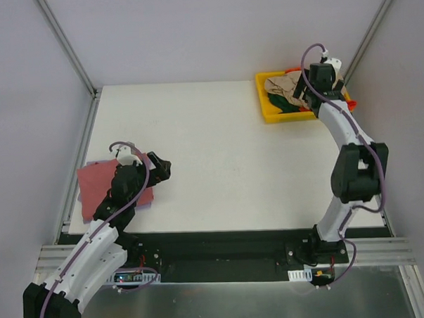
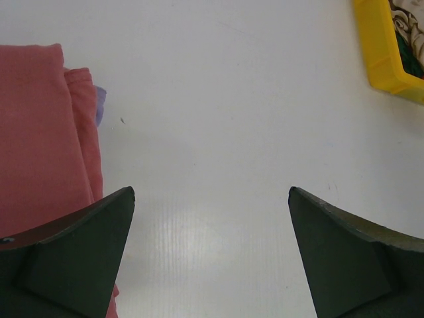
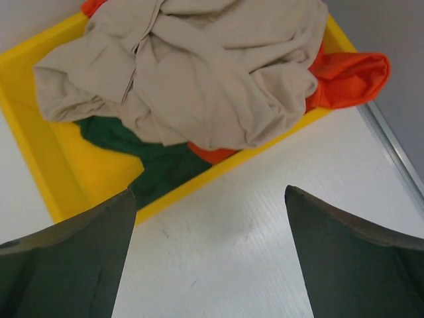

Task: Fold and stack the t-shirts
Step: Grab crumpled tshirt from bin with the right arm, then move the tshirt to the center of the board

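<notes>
1. I read the left gripper (image 2: 212, 199) as released: its jaws stand wide apart with nothing between them, and only bare table (image 2: 218, 119) shows in the gap
2. The left gripper touches no cloth that I can confirm; in the wrist view its left finger overlaps the edge of the red shirt (image 2: 40, 132), but I cannot tell whether they are in contact
3. The red shirt lies folded flat at the left edge of the table, just beside the left gripper
4. A sliver of lavender shirt (image 2: 101, 106) shows at the red shirt's right edge, apparently beneath it
5. I read the right gripper (image 3: 209, 195) as released too: jaws wide apart, holding nothing, with white table surface between the fingers
6. The right gripper hangs at the near side of the bin (image 3: 40, 159), which sits at the far right corner of the table
7. Bin contents: a crumpled tan shirt (image 3: 199, 73) on top, filling most of it
8. A green shirt (image 3: 159, 165) lies under the tan one, on the bin floor
9. An orange shirt (image 3: 348, 73) shows beneath the tan one and spills over the bin's rim
</notes>
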{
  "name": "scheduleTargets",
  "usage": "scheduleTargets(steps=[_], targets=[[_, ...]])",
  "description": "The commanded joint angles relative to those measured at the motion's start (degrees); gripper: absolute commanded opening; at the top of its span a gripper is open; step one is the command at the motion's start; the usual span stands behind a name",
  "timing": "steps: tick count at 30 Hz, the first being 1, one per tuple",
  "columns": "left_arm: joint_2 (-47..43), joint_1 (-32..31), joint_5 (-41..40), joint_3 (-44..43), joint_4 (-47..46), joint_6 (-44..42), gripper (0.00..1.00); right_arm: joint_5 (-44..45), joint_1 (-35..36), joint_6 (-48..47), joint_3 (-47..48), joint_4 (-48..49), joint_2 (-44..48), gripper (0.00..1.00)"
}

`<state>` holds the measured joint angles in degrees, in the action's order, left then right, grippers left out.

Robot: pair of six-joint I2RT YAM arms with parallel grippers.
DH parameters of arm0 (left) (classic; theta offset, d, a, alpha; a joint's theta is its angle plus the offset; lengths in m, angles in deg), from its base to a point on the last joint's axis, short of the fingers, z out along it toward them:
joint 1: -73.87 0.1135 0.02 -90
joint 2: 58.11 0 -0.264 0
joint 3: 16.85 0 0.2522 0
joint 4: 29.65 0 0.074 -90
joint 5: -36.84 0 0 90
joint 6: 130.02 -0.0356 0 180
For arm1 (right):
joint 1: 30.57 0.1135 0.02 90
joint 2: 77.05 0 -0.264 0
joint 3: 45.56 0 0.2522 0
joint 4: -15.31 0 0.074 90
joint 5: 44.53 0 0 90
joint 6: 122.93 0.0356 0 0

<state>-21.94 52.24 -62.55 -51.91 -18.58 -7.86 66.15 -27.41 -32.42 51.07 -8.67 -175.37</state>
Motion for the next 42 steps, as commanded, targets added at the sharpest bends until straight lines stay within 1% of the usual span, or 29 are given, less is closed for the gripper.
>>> scheduleTargets(steps=[1,3,5,6,7,9,11,12,14,15,16,17,18,19,23,29,32,36,40,42], targets=[[0.49,0.62,-1.94,0.82,-3.80,-1.66,0.99,12.51,-0.87,0.96,18.16,-12.52,-13.26,0.97],[0.93,0.62,-3.52,1.00,-4.24,-1.93,0.99,14.20,-1.75,2.82,22.05,-13.34,-17.41,0.97],[1.19,0.62,-4.32,0.82,-4.24,-2.19,0.99,10.01,-2.98,3.79,25.13,-10.89,-21.19,0.97],[1.19,0.62,-4.32,0.65,-4.16,-2.28,0.99,7.03,-4.11,4.92,27.41,-11.05,-23.47,0.98],[1.37,0.62,-4.24,0.56,-4.33,-2.54,0.99,3.34,-4.73,6.33,29.43,-11.66,-25.58,0.97],[1.45,0.62,-4.58,0.56,-4.33,-2.98,0.99,1.99,-5.62,10.18,32.69,-13.76,-29.10,0.92],[1.37,0.62,-5.55,0.73,-4.24,-3.16,0.99,0.59,-6.41,13.62,32.53,-13.34,-30.87,0.88],[1.28,0.62,-6.25,0.91,-4.16,-3.07,0.99,-1.33,-6.67,13.72,31.92,-11.42,-31.57,0.81],[1.28,0.62,-8.09,1.17,-4.16,-2.55,0.99,-3.72,-7.02,12.67,32.44,-9.21,-33.07,0.57],[1.37,0.71,-8.71,1.26,-4.16,-2.46,0.99,-3.64,-7.03,12.32,33.66,-9.29,-33.68,0.47],[1.54,0.62,-8.89,1.26,-4.16,-2.46,0.99,-4.16,-7.03,11.36,34.89,-9.29,-34.21,0.34],[1.72,0.71,-8.81,1.09,-4.07,-2.54,0.99,-4.77,-7.03,10.66,36.03,-9.55,-34.30,0.24],[1.81,0.71,-8.54,1.00,-3.89,-2.54,0.99,-5.39,-7.03,9.87,37.35,-9.82,-33.96,0.08],[1.89,0.71,-8.37,0.82,-3.89,-2.63,0.99,-5.74,-7.03,9.25,37.71,-9.91,-33.17,0.01],[1.28,0.62,-7.23,0.82,-3.28,-2.63,0.99,-7.68,-6.94,5.91,36.93,-10.08,-25.89,0.01],[0.93,0.71,-4.86,0.73,-2.31,-2.19,0.99,-10.14,-5.01,1.08,26.92,-6.13,-8.05,0.01],[0.93,0.71,-3.53,0.38,-1.78,-2.10,0.99,-10.14,-3.25,-0.07,24.63,-5.96,-0.14,0.01],[1.10,0.62,-3.80,0.12,-0.38,-1.05,0.99,-9.44,1.75,-4.11,20.50,-2.18,10.67,0.01],[0.58,0.71,-1.25,-0.41,0.85,-0.44,0.99,-10.23,7.29,-5.08,20.93,-1.65,19.99,0.01],[-0.38,0.71,-0.20,-0.15,0.94,0.00,0.99,-12.15,10.71,-4.82,21.71,-2.52,23.68,0.01]])
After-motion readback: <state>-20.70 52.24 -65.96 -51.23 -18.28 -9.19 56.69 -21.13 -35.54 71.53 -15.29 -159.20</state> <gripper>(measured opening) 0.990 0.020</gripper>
